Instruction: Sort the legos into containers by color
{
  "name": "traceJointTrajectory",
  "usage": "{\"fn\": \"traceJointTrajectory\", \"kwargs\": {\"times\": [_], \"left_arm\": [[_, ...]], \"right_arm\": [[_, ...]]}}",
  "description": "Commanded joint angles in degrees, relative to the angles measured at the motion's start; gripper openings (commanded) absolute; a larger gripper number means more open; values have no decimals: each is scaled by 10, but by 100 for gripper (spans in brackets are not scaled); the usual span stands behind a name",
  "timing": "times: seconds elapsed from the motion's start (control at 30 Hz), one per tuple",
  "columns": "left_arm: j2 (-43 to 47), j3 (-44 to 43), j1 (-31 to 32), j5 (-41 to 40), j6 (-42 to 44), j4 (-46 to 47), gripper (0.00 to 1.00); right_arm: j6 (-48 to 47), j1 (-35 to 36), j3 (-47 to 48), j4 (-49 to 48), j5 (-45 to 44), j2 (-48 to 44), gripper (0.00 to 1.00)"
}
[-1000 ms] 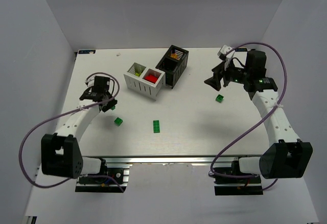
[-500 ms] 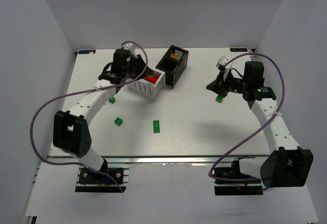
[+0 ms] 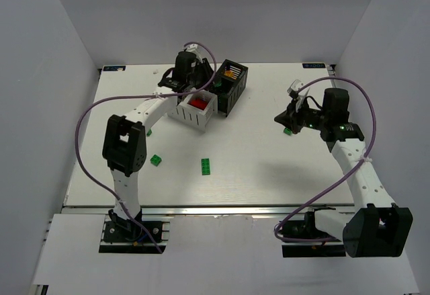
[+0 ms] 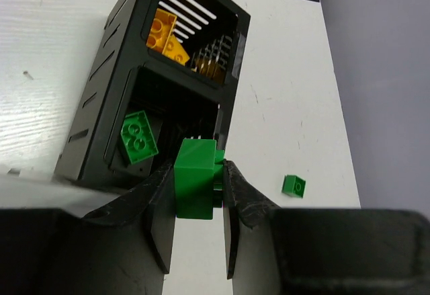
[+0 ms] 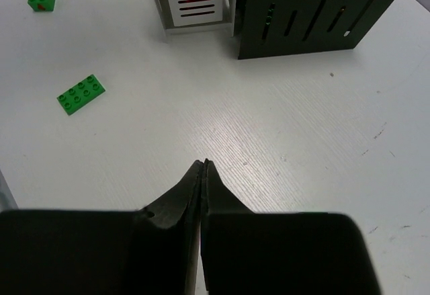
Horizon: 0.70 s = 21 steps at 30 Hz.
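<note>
while the left gripper [image 4: 196, 171] is clamped on a green lego [image 4: 193, 193] right at the black container [image 4: 101, 100], by its compartment w/ another green one [image 4: 139, 136], the right gripper [image 5: 203, 167] is pinched shut on nothing, over the table [image 5: 282, 127]; loose green legos [image 3: 206, 166] lie apart.

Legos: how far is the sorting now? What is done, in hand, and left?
Done: orange legos and one green lego lie in the black box, red legos in the white box. In hand: the left pincer grips a green brick by the black box. Left: four loose legos on the table; the right pincer is shut, empty.
</note>
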State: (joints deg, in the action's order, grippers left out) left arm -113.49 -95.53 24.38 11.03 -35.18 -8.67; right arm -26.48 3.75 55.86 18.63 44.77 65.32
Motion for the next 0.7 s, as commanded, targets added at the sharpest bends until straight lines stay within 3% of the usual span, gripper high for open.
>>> {"fn": "traceJointTrajectory", "kwargs": {"times": [0.0, 0.17, 0.2, 0.3, 0.57, 0.67], "left_arm": [[-13, -56, 14, -26, 2, -3, 21], [-46, -100, 19, -49, 3, -31, 36], [-53, -105, 20, -51, 5, -35, 44], [-66, -128, 23, -64, 10, -51, 54], [-70, -164, 24, -79, 16, -81, 60], [-41, -166, 24, -87, 30, -85, 60]], "right_arm": [[11, -5, -8, -22, -2, -18, 1], [12, -10, -19, -24, -7, -22, 12], [13, -11, -22, -26, -14, -23, 15], [27, -12, -29, -36, -31, -22, 31], [77, -14, -36, -60, -70, -8, 44], [116, -14, -37, -88, -128, 2, 50]]}}
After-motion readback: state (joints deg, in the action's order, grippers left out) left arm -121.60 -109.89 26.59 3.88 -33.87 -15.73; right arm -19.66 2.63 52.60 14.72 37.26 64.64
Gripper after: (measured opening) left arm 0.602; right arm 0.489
